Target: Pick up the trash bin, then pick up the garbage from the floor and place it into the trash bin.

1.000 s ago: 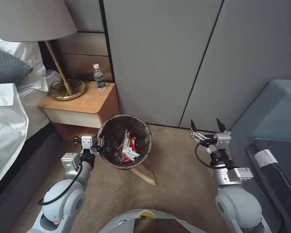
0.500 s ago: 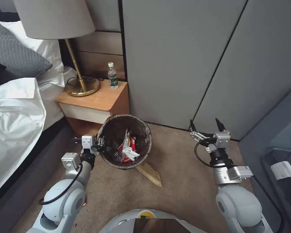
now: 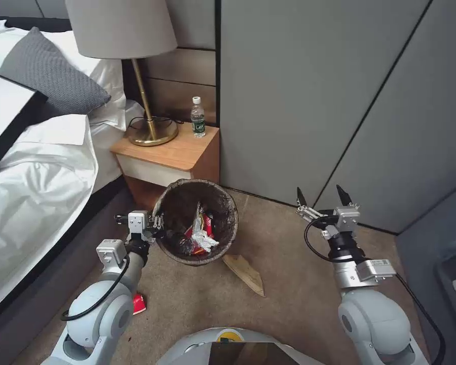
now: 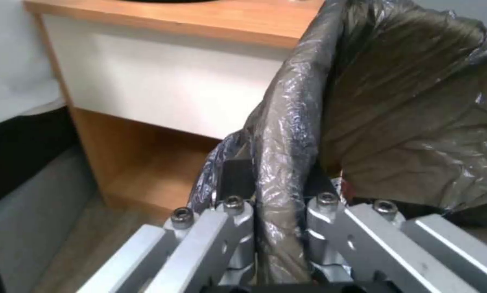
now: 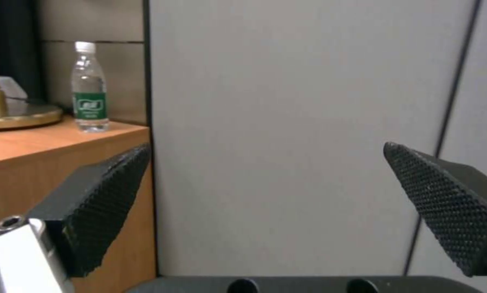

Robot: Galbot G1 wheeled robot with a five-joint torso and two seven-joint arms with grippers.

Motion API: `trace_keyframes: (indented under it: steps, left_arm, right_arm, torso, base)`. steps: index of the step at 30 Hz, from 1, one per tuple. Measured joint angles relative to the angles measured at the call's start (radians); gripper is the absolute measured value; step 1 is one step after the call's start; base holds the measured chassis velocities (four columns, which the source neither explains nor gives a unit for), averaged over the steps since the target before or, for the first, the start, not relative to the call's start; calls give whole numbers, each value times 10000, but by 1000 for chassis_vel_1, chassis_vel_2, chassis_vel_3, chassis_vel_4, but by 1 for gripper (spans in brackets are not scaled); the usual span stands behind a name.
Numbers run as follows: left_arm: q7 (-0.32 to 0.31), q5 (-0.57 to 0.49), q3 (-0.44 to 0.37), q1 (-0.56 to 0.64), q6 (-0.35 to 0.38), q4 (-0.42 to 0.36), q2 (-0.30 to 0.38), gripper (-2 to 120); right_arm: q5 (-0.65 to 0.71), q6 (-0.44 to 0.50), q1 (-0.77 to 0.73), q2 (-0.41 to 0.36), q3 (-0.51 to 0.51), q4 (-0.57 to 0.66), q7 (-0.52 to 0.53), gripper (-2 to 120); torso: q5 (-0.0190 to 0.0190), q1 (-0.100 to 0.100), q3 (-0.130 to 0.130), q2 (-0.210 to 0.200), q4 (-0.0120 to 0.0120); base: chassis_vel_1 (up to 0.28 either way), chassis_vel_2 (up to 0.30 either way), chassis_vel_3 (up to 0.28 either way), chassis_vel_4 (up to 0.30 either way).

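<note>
Beside the wooden nightstand (image 3: 177, 154), in front of the grey wall panels (image 3: 309, 96), the trash bin (image 3: 196, 223) hangs above the beige carpet floor (image 3: 283, 253), held at its rim by the left gripper (image 3: 154, 223). The left wrist view shows that grip closely: the metal fingers (image 4: 227, 240) are pressed together on the bag-covered rim, one on the outside and one on the inside, pinching the dark crinkled liner (image 4: 287, 134) between them. Inside the bin lies garbage (image 3: 200, 235), a red snack packet and crumpled silvery foil among dark shapes that are hard to tell apart. On the carpet just below and to the robot's right of the bin lies a flat tan, pointed scrap (image 3: 244, 271), apart from the bin. A small red packet (image 3: 138, 303) lies on the floor near the left arm's elbow, partly hidden by it. The right gripper (image 3: 323, 200) is held in the air well to the right of the bin, pointing towards the wall panels, its two black textured fingertips (image 5: 108, 191) spread wide with nothing between them. On the nightstand stand a brass-based lamp (image 3: 147, 109) with a pale shade and a small green-labelled water bottle (image 3: 198, 117), upright near the back corner next to the wall. To the robot's left is a bed with white sheets (image 3: 40, 172) and a grey pillow (image 3: 50, 83).
</note>
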Motion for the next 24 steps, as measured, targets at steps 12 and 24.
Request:
trace_keyframes:
  steps: [12,24]
  left_arm:
    - [0,-9,-20,18,-7,-14,2,7]
    - [-1,-128,-36,-8,-188,45,13,7]
  right_arm:
    - [83,-81,-52,-89,0,23,-73,100]
    - [782,-237,-346,-760,270,70,-364,100]
  torso:
    - [0,0,0,0,1]
    - [1,0,0,0,2]
  base:
    - [51,49,52,55]
    - [34,37,33,35]
